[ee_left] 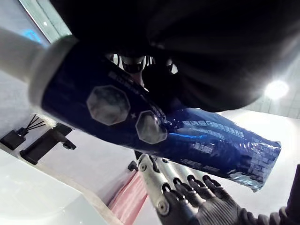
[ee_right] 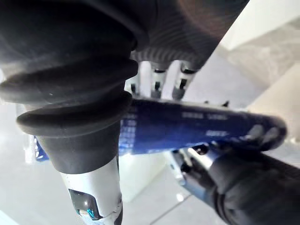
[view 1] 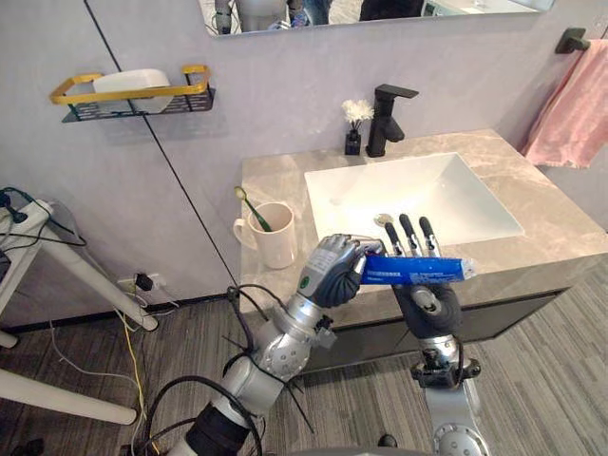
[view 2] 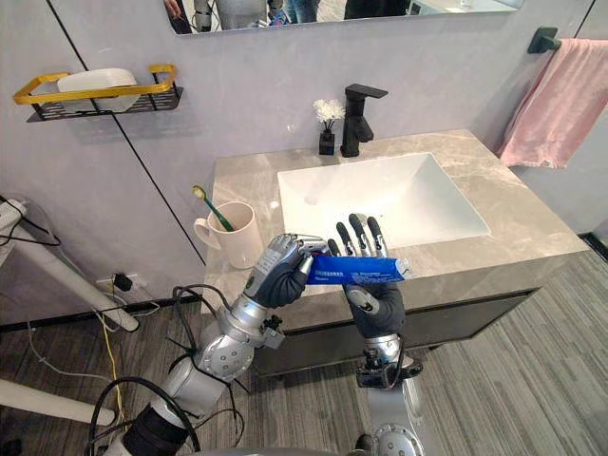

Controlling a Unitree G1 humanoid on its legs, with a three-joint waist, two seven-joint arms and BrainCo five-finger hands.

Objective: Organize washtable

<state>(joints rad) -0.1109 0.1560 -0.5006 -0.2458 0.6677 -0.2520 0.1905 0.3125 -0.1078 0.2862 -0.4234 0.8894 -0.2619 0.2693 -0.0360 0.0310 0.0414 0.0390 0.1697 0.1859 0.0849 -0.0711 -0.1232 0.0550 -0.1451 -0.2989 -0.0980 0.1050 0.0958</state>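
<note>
In the head views we see the left hand [view 1: 332, 271] clamped round one end of a blue toothpaste tube [view 1: 418, 270], level over the front edge of the washstand [view 1: 556, 233], the right hand [view 1: 429, 302] upright behind it, fingers [view 1: 407, 234] straight. The left wrist view gives us white lettering and two hexagon marks (print unreadable); the right wrist view, those straight fingers behind the tube.

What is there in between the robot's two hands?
A blue toothpaste tube. The left hand is curled round one end, and the tube passes across the straight fingers of the right hand. Both eye views show it.
</note>
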